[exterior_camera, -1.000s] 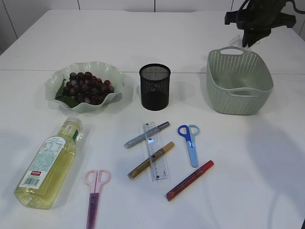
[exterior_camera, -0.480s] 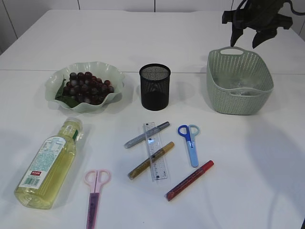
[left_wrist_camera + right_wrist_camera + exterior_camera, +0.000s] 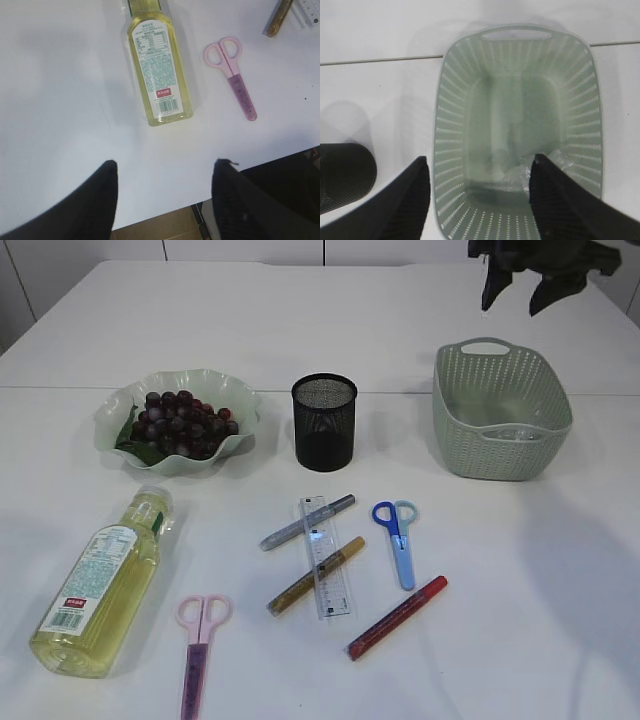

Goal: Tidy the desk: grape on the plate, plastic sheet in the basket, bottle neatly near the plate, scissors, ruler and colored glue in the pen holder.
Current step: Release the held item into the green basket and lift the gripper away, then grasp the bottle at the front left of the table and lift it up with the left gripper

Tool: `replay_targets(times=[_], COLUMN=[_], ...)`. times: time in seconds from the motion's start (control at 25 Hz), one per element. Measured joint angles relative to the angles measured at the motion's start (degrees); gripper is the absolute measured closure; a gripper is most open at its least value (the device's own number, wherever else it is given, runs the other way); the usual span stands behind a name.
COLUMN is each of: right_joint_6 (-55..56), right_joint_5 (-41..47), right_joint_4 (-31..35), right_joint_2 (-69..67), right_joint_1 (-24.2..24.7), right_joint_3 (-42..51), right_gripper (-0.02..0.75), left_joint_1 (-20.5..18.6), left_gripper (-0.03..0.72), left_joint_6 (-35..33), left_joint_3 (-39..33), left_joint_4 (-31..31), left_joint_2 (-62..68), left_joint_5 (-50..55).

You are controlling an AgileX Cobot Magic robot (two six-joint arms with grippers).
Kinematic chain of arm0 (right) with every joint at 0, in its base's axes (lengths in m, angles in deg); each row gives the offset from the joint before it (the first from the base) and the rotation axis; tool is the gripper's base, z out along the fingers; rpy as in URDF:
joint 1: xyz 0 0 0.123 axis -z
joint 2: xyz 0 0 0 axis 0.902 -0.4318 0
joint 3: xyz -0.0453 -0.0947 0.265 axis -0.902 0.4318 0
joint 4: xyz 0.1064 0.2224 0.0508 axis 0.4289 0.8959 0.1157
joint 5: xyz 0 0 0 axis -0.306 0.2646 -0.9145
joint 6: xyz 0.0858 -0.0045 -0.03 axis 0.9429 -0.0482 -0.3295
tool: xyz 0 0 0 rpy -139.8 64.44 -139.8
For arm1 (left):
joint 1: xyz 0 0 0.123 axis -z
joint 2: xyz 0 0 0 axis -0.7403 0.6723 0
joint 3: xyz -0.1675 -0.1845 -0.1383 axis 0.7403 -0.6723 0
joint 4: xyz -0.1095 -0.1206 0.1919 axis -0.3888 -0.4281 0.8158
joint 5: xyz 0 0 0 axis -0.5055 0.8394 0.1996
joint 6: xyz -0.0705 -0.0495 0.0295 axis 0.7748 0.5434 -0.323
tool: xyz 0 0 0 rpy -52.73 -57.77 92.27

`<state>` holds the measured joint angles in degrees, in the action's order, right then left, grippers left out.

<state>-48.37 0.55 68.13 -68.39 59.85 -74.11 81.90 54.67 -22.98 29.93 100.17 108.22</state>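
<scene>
- White desk [image 3: 300,330] all around, with a seam running across behind the pen holder [image 3: 324,422].
- My right gripper [image 3: 520,285] hangs above the basket [image 3: 520,90], fingers spread and empty; the plastic sheet [image 3: 540,167] lies crumpled in the basket's near corner, so that item looks done.
- My left gripper [image 3: 165,195] hovers over the desk edge, fingers apart, gripping nothing.
- The grape [image 3: 180,423] already sits on the plate [image 3: 240,400].
- The bottle [image 3: 157,75] lies on its side, full of yellow liquid: I judge it heavy, rigid and smooth, so I would clamp across the middle of its body.
- Pink scissors [image 3: 232,75] and blue scissors [image 3: 398,540] lie flat; thin and hard, best pinched across the blades.
- The ruler [image 3: 325,558] rests across a gold glue pen [image 3: 315,575], slippery and flat; I would take it by its long edges.
</scene>
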Motion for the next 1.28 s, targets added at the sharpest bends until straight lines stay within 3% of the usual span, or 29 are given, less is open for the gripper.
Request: replay_targets(times=[0.32,1.0,1.28], right_joint_6=[-2.18,-6.60,-6.60], right_joint_5=[0.00,0.00,0.00], right_joint_4=[1.74,-0.43,2.86], right_joint_2=[7.14,39.33,55.11], right_joint_1=[0.00,0.00,0.00], right_joint_3=[3.17,41.76,58.70], right_gripper=[0.244,0.245,0.246], left_joint_1=[0.00,0.00,0.00], left_gripper=[0.253,0.253,0.253], left_joint_6=[0.00,0.00,3.21], left_joint_3=[0.00,0.00,0.00], left_joint_4=[0.00,-0.99,-1.07], left_joint_2=[0.00,0.00,0.00], left_joint_5=[0.00,0.00,0.00])
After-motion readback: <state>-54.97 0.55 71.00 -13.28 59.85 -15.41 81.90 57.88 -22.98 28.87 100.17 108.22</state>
